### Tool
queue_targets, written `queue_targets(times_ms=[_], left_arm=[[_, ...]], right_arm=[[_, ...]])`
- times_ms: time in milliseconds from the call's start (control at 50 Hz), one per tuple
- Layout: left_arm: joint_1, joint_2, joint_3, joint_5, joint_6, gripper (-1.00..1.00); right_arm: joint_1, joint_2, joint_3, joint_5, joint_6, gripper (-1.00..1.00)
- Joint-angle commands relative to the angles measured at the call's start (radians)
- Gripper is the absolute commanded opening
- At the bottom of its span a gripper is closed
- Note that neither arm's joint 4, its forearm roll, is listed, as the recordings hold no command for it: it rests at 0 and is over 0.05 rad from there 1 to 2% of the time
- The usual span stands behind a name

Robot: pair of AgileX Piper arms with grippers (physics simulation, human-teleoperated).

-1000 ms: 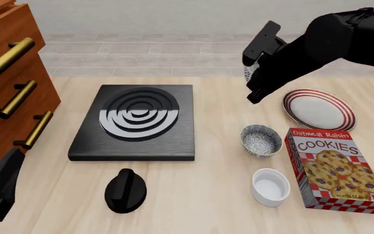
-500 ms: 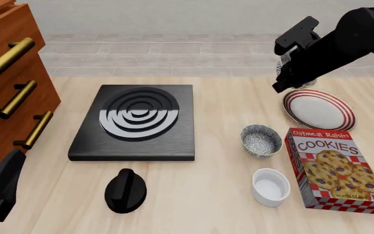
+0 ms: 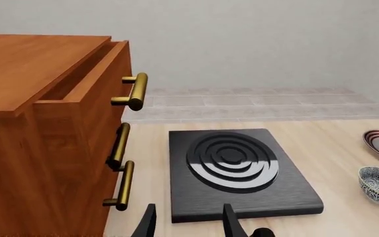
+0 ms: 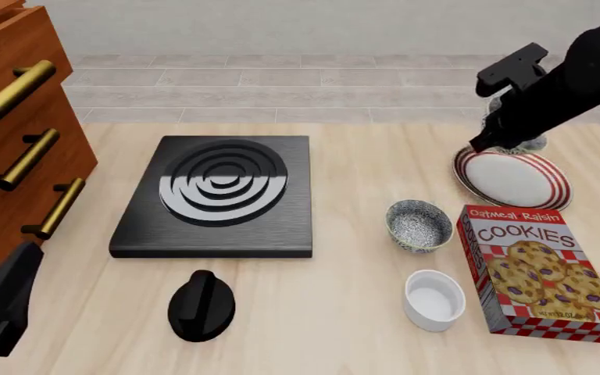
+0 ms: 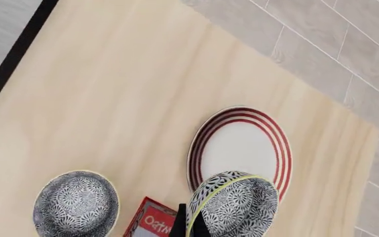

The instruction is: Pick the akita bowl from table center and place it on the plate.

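Over the worktop's far right corner, my right gripper clamps the akita bowl above the plate; I'd centre it, then lower level.

You are working in a kitchen, rendered in simulation. On the pale wooden tabletop you have a black single-ring hob with its loose knob near the front edge, a striped plate, speckled bowls, a white ramekin and a box of oatmeal raisin cookies. At the left edge stands a wooden drawer unit with brass handles, and past the far edge you see grey floor tiles and a plain wall.
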State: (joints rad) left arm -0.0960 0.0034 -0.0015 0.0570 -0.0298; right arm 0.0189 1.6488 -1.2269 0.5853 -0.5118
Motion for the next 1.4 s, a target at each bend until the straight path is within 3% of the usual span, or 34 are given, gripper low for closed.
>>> queue_targets(times_ms=[20,460,740,800,1400], left_arm=[[0.0,0.002,0.001,-0.002,-0.001,1.0],[-0.002,0.001,0.001,-0.001,-0.002,1.0],[-0.001,-0.001,0.001,0.001,0.0,1.0],[-0.001,-0.001,0.001,0.001,0.0,1.0],[0.0,0.001,0.001,0.005,0.001,1.0]], right_arm=[[-0.057,0.047,0.0,-0.026,-0.013,-1.0],[-0.12,0.111,0.051,-0.098,-0.054,-1.0],[-0.147,0.137,0.018,-0.122,-0.067,-1.0],[-0.138,0.139,0.0,-0.122,-0.039,-1.0],[-0.132,0.217,0.003,-0.22,-0.002,-1.0]])
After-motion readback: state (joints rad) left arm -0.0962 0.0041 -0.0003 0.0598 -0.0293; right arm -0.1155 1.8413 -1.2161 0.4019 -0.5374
